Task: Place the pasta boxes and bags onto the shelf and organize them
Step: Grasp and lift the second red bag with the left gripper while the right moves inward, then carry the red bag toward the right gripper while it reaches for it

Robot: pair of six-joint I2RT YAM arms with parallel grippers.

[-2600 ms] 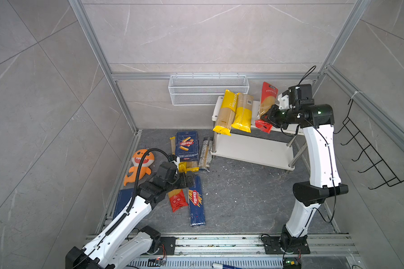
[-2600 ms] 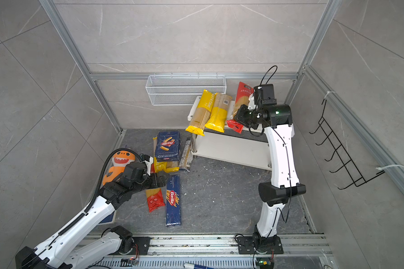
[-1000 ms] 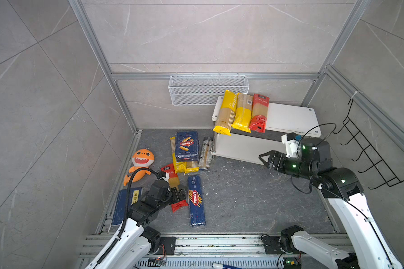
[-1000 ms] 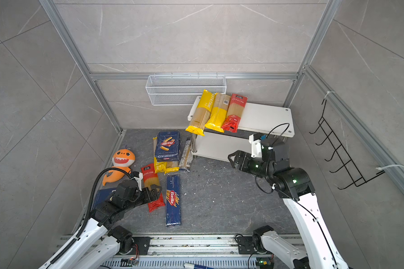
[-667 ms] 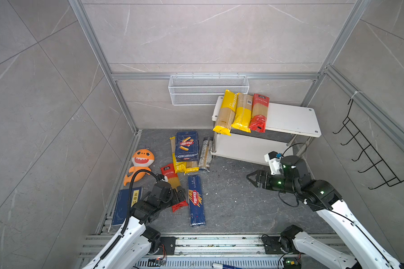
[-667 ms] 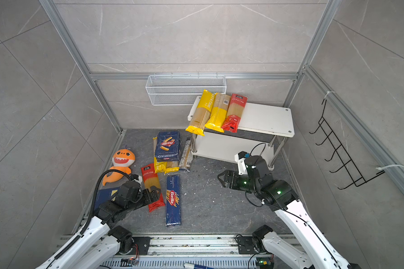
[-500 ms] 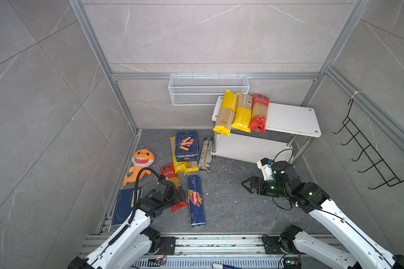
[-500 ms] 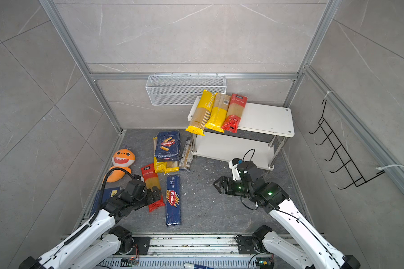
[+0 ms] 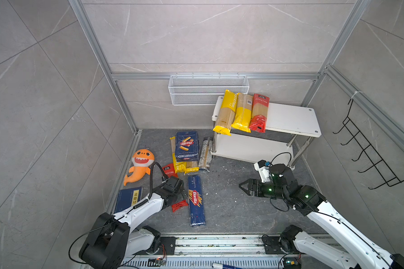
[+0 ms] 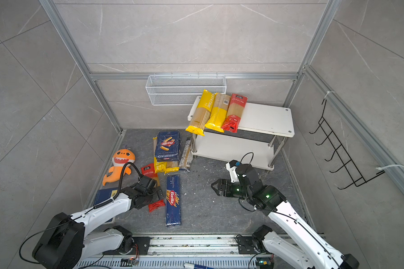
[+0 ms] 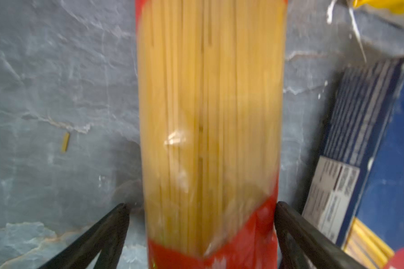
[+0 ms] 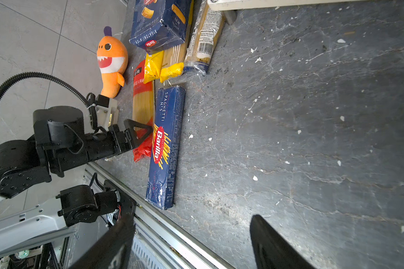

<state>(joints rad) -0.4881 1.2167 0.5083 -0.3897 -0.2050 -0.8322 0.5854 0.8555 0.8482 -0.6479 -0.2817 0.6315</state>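
**Shelf part-loaded; both grippers apart, nothing gripped.**
Shelf (image 9: 289, 118) stands far R. 3 bags (image 9: 243, 111) lie side by side on L end of its top board, near ends overhanging. Long Barilla box (image 9: 197, 200) lies flat on floor, near centre. Wide Barilla box (image 9: 186, 145) sits farther back, atop yellow-ended bags (image 9: 182, 166). Clear printed bag (image 9: 207, 151) is just R of it, by shelf leg. Red-ended bag (image 11: 208, 116) lies just L of long box. L gripper (image 11: 200, 206) is low over its near end, jaws apart, straddling it, not clamped. R gripper (image 9: 241, 186) is R of centre, jaws apart, empty.
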